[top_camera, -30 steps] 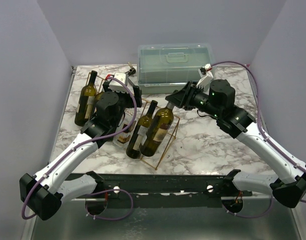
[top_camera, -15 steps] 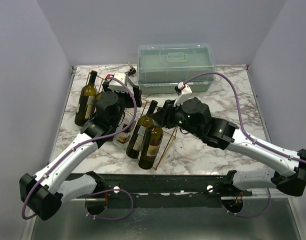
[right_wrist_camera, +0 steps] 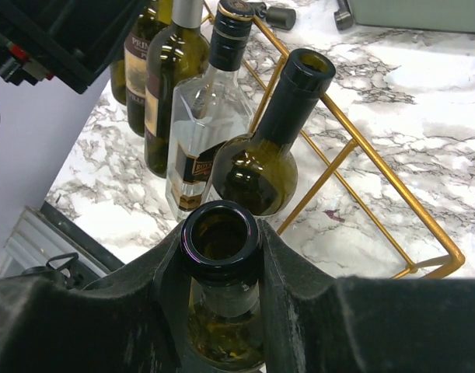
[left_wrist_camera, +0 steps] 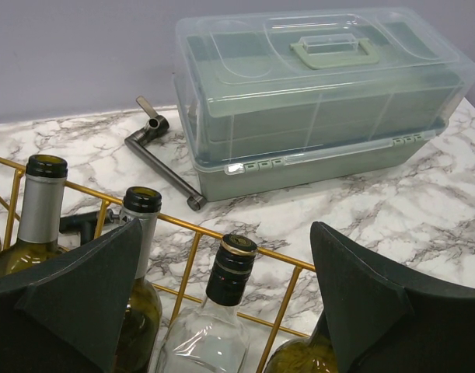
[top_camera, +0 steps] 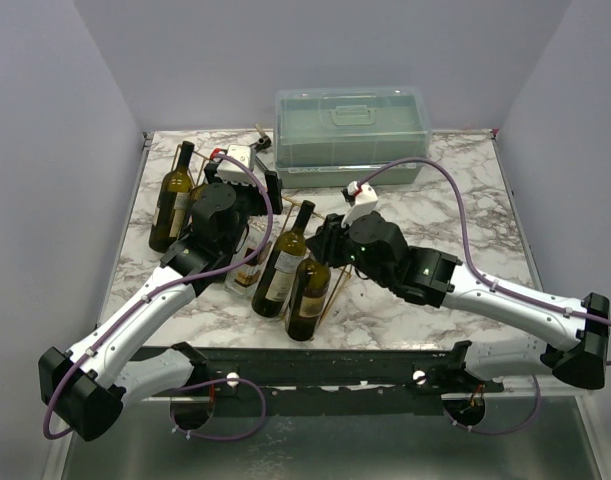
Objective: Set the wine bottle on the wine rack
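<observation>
Against a second ago, we see the right arm drawn back toward the near edge. The wine bottle (top_camera: pixel 308 297) has come with it, moving only a little at the near end of the rack (right_wrist_camera: pixel 392 179). It is tilted there, neck pointing away, just beside a green bottle (top_camera: pixel 283 265). We cannot tell whether it rests on the bars. The right gripper (top_camera: pixel 327 243) is clamped tight on its open neck. The left gripper (left_wrist_camera: pixel 225 233) has not moved: it hangs over the rack with its fingers spread wide, holding nothing. A clear bottle (right_wrist_camera: pixel 206 116) lies beyond the green one, crowding the slots. A bent metal tool (left_wrist_camera: pixel 163 159) lies on the table (top_camera: pixel 455 200) against the box.
</observation>
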Motion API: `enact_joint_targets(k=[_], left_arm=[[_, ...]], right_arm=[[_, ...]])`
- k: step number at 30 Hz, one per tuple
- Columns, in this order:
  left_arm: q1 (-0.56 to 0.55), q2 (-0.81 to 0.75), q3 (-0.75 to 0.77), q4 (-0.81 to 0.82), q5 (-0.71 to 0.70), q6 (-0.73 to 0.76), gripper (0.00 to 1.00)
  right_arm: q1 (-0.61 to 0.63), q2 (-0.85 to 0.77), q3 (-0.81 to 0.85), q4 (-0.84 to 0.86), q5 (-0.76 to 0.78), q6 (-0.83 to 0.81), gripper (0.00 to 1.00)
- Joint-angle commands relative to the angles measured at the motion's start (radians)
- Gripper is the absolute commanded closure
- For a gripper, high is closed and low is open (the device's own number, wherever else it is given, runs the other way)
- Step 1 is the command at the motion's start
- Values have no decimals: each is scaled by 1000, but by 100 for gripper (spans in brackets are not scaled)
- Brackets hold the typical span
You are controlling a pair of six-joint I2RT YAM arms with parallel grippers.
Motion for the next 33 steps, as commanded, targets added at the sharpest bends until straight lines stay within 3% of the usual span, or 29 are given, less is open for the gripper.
enact_joint_targets(k=[1, 26, 33], left_arm=[[5, -17, 9, -7, -11, 4, 10], [8, -5, 13, -7, 5, -5, 10], [8, -6, 12, -7, 7, -8, 10]], right_arm=[[12, -4, -14, 134, 64, 34, 99], [24, 36, -82, 136, 146, 142, 99], [24, 59, -48, 7, 221, 255, 87]])
